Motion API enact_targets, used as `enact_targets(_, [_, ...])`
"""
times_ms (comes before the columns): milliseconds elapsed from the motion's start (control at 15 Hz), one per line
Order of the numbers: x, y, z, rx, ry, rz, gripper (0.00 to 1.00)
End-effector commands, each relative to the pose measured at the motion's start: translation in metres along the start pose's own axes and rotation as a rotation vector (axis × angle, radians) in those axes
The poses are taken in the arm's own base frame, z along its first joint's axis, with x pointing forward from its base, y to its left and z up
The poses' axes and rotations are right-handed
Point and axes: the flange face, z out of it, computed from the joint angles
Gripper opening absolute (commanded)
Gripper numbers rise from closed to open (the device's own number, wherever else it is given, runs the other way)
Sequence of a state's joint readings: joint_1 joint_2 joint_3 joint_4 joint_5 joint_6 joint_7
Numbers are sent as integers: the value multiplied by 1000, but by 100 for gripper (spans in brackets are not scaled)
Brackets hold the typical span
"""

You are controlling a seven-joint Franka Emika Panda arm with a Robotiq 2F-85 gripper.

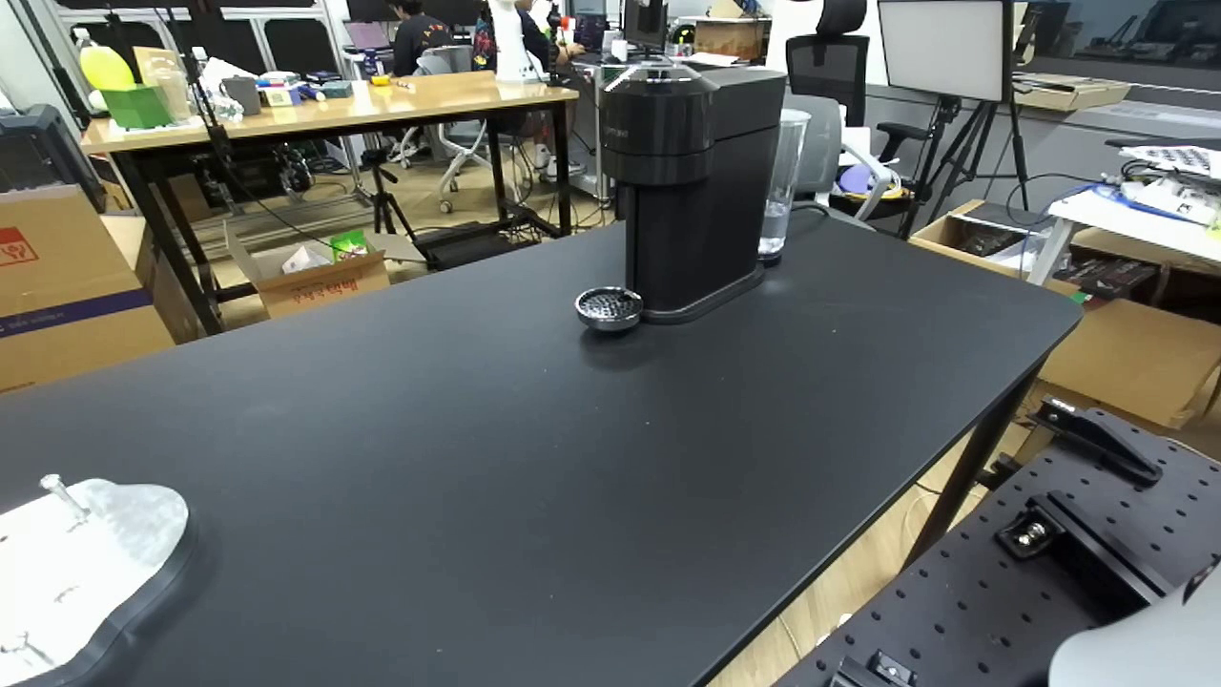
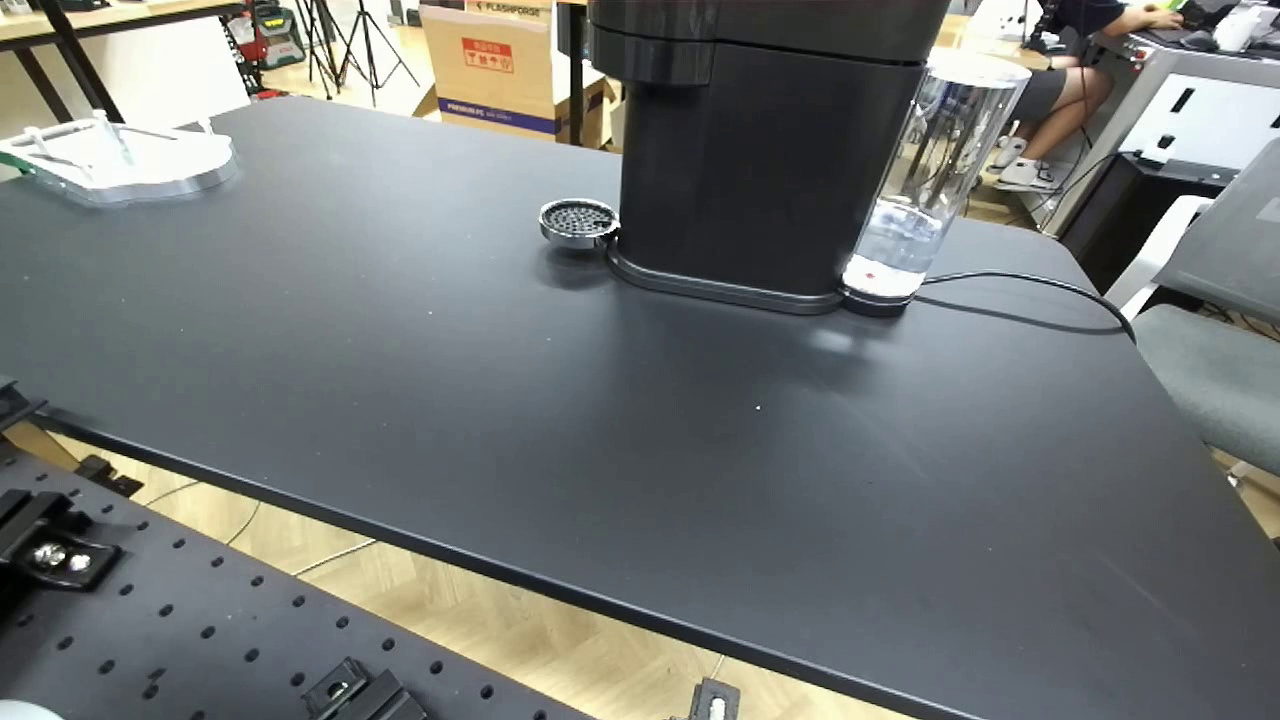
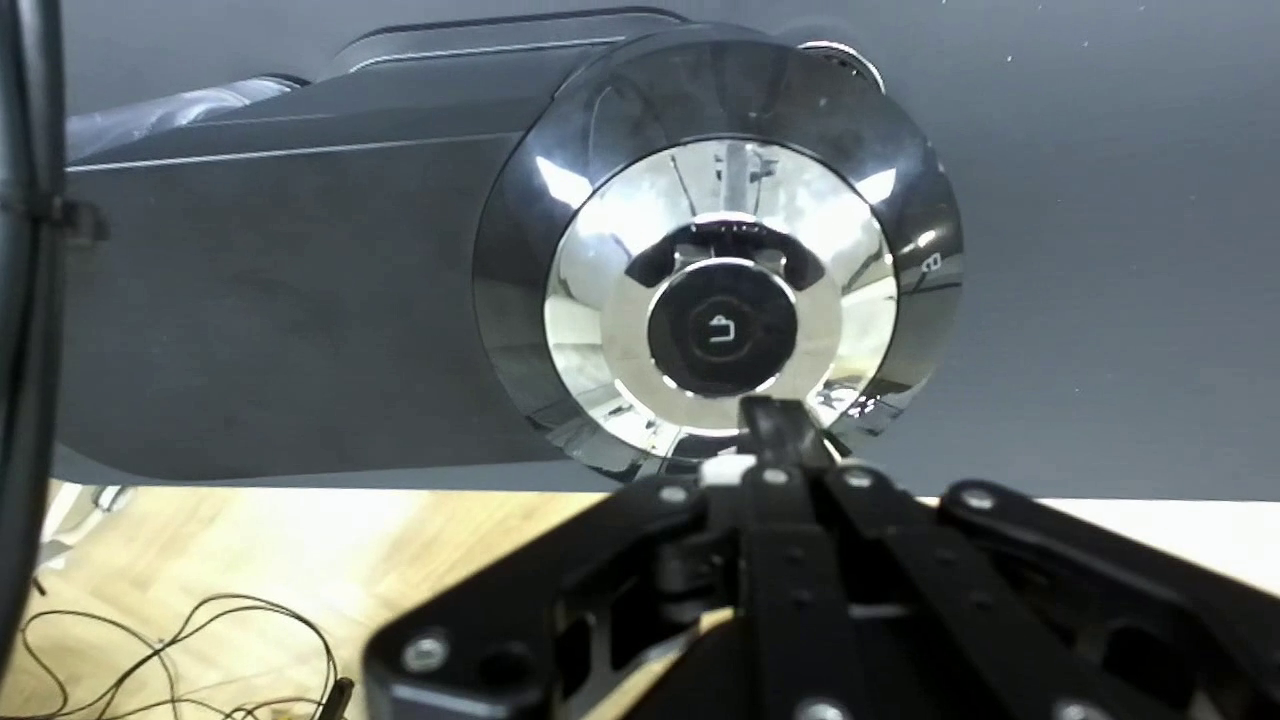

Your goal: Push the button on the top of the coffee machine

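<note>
Coffee machine [image 3: 430,290] stands ahead of the jaws, which are together, its button [image 3: 722,327] just beyond their tips.

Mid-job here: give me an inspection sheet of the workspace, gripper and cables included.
Surface: black table, a few pale specks.
Job's things: coffee machine upright; round top button uncovered; drip tray at the machine's base; tank with clear liquid.
Clutter: pegged white board on the table, apart from the machine.
Gripper: looks shut, tip below the button in the wrist view; contact with the machine can't be judged.
Cables: black cord from beside the tank to the table edge; thin cables on the floor; thick cable at the wrist view's left edge.
Surroundings: cardboard box, grey chair, seated person beyond the table.
</note>
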State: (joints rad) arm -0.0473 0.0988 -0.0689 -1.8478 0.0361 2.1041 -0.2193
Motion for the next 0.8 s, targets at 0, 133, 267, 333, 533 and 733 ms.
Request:
enact_targets(0, [2, 2, 9, -1, -20, 11, 0])
enact_targets(133, [2, 3, 14, 0, -26, 14, 0])
enact_targets(267, [2, 5, 17, 1, -32, 18, 0])
enact_targets(333, [3, 5, 19, 2, -34, 19, 0])
enact_targets(533, [2, 8, 21, 4, -38, 25, 0])
enact_targets(733, [1, 11, 23, 5, -41, 33, 0])
